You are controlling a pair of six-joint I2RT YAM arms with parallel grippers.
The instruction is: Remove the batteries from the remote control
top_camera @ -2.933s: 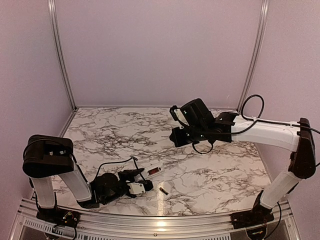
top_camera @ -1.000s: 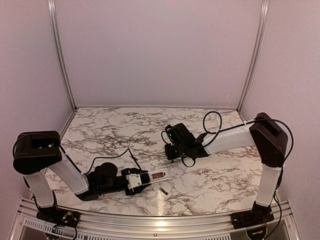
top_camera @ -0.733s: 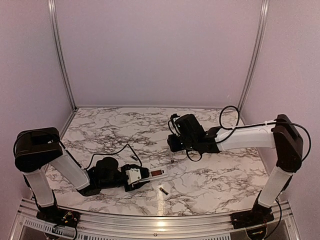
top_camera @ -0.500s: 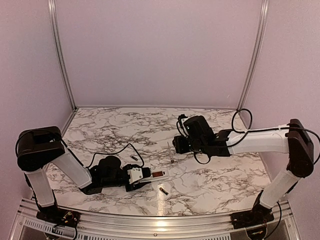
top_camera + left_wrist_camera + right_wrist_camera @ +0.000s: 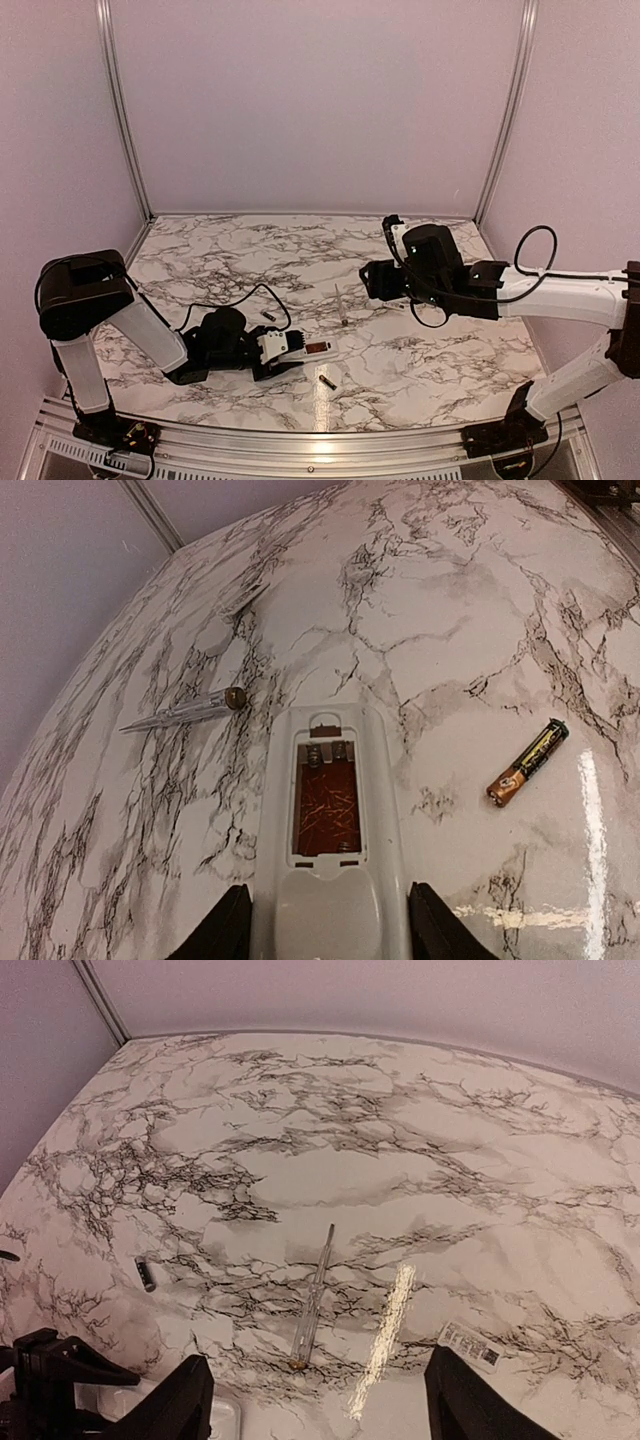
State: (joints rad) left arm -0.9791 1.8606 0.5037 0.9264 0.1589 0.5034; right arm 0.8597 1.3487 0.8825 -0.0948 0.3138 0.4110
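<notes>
While batteries (image 5: 528,763) flank the remote control (image 5: 328,810), a screwdriver (image 5: 180,712) lies beyond.

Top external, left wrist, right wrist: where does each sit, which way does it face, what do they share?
Top external: above and behind the arms, looking down on the table; both show.
Left wrist: low, looking along the remote; the left gripper clamps it.
Right wrist: raised, looking down; the right gripper shows, open.
Shared: the screwdriver, in all three.
</notes>
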